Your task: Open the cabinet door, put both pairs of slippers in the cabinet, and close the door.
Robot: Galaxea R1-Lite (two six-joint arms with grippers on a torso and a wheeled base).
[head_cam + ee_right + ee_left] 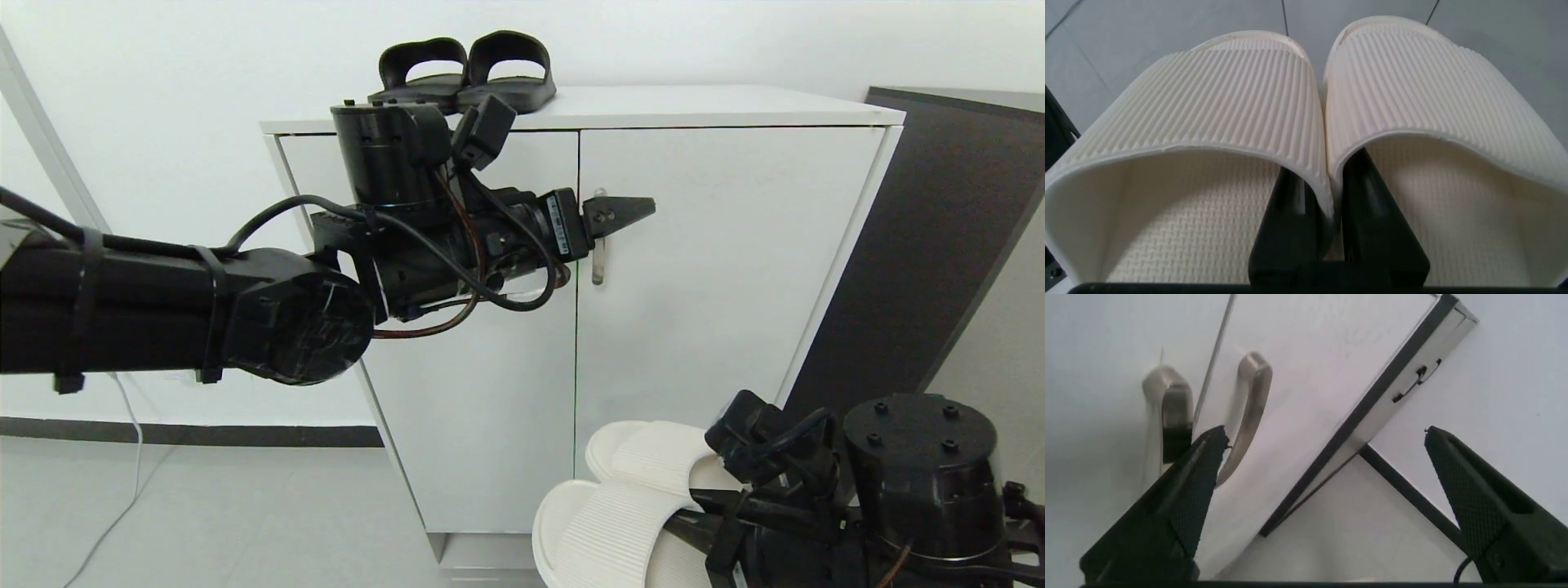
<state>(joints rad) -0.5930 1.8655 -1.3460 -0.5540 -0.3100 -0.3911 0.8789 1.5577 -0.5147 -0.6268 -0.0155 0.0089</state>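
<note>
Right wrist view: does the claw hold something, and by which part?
Yes. The right claw holds the white slippers as a pair. It pinches their two adjoining inner sides together, and its fingers sit one inside each slipper.

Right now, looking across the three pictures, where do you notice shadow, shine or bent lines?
Head view: flat, even light; the cabinet's sides slant inward going down. Left wrist view: the metal handles shine, with soft grey shadow beside them. Right wrist view: the white slippers are evenly lit, with only faint shade under their straps, where the right gripper pinches them.
</note>
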